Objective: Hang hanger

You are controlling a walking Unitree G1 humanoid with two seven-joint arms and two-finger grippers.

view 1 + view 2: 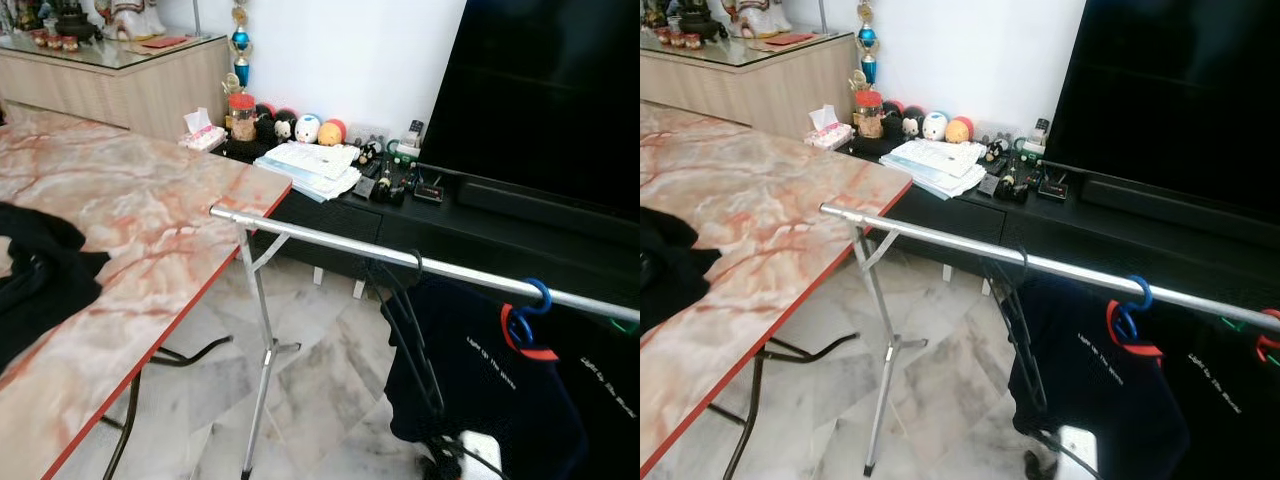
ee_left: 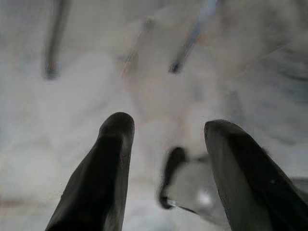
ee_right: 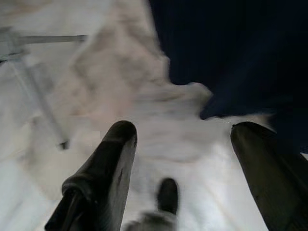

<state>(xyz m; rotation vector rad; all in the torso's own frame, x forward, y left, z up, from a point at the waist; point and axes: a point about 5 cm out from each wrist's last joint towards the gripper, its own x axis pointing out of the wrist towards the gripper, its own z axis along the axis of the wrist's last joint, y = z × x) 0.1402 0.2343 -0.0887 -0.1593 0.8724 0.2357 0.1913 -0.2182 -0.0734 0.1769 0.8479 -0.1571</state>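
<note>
Overhead, blue hanger (image 1: 528, 305) hooked on rail (image 1: 400, 257); both end effectors (image 2: 168, 139) (image 3: 183, 139) spread, empty, well above floor.

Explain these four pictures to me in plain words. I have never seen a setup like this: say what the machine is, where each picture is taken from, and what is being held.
This is a walking humanoid robot with two arms, each ending in a gripper of two long black fingers. The two wide pictures come from a stereo camera on its head, looking forward and down. They show a silver clothes rail with a dark T-shirt hanging from a blue hanger hook, and a bare black hanger beside it. To the left stands a marble-patterned table with black clothing on it.

The two blurred pictures come from wrist cameras looking along each gripper's fingers toward the pale floor. The left gripper and the right gripper are both open and hold nothing.
</note>
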